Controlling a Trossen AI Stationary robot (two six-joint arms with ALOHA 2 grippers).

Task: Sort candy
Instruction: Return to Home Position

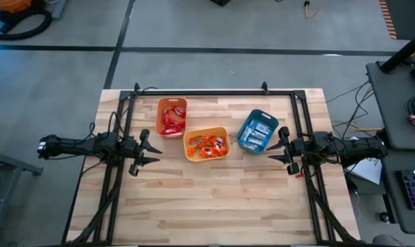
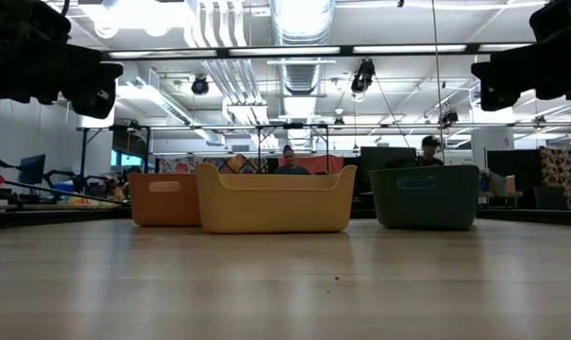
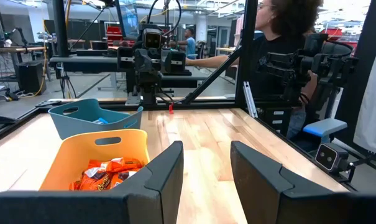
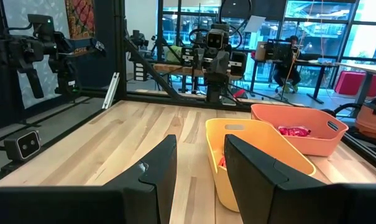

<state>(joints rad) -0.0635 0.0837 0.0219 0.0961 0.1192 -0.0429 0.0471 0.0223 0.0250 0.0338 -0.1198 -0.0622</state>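
Three bins stand on the wooden table: an orange bin with red-wrapped candy, a yellow bin with orange candy packets, and a teal bin with blue-and-white bars. My left gripper is open and empty, above the table to the left of the yellow bin. My right gripper is open and empty, to the right of the teal bin. The yellow bin and its packets show in the left wrist view, and the orange bin shows in the right wrist view.
A dark frame runs along the table's far edge and down both sides. Bare wood lies between the bins and the near edge. A person sits beyond the table's right side, and other people show in the room behind.
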